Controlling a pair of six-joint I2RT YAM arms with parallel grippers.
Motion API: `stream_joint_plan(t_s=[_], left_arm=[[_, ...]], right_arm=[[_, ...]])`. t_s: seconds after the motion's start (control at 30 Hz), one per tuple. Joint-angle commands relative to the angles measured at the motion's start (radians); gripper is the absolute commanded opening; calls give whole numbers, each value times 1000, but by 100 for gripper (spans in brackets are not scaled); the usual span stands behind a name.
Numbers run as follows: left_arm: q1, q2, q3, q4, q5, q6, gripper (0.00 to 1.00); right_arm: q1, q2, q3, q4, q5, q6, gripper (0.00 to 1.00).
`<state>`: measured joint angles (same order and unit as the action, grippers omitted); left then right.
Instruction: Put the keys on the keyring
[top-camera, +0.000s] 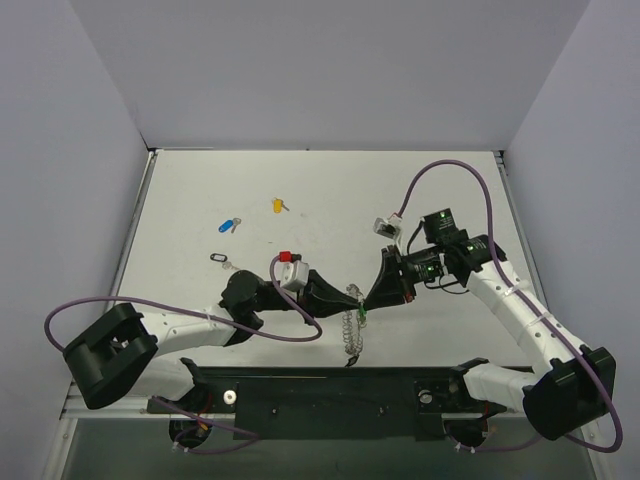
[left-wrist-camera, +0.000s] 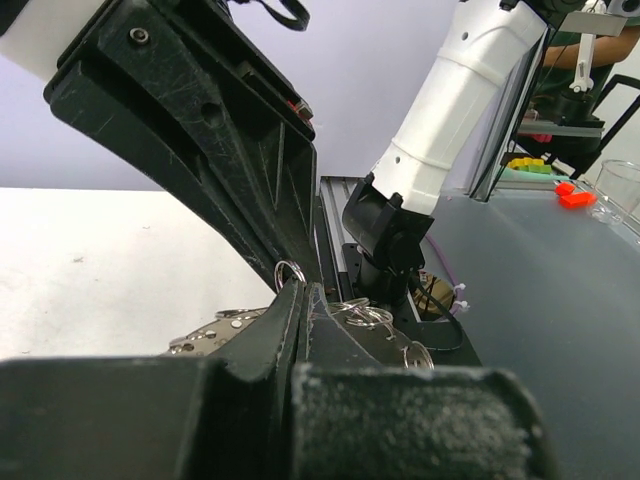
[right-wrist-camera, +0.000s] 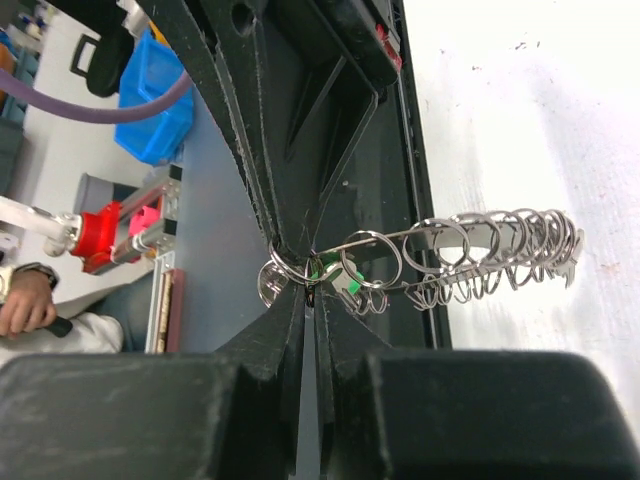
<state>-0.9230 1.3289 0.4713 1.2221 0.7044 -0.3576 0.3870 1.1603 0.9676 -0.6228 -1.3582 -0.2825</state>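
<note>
Nearest, close to the table's near edge, the keyring (top-camera: 351, 330), a large flat silvery-grey metal hoop fringed with small wire loops, hangs in the air between the two arms. The left gripper (top-camera: 338, 297) is pinched tight on its upper end. The right gripper (top-camera: 378, 292) is also fully closed at that spot, just beside a small silver key with a green plastic head (right-wrist-camera: 338, 279) already among the loops. Whether it nips the key's blade or a wire loop cannot be told.

The hoop looks light and stiff, but its loops are springy, slick and easy to snag. It is probably best held by the flat band, leaving one loop free. The keys seem light and slippery, so the broader plastic head is the likely hold.

Farther left on the white table (top-camera: 330, 200) lies a black-headed key (top-camera: 219, 258). Beyond it lies a blue-headed key (top-camera: 229, 224), and farthest a yellow-headed key (top-camera: 278, 205), all well apart.
</note>
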Motion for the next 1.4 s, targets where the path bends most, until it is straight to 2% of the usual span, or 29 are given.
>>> stream_joint_plan(t_s=[0.0,0.13,0.7,0.8,0.9,1.13,1.37], left_arm=[[-4,-48,12,18,75,38,0],[7,-69,9,-12,83,51,0],[49,-122,-34,-41,53,57,0],[53,-129,-37,-55,61,60,0],[59,-134,-39,-67,63,66,0],[67,-149,-31,-107,70,85,0],[67,-151,-20,-144,78,98,0]], right_arm=[[6,-22,-32,242,-45,227,0],[12,-28,-61,339,-48,324,0],[9,-37,-69,334,33,302,1],[10,-40,-57,284,60,290,2],[9,-42,-41,226,109,200,4],[16,-37,-12,117,195,100,6],[23,-36,-4,100,223,89,6]])
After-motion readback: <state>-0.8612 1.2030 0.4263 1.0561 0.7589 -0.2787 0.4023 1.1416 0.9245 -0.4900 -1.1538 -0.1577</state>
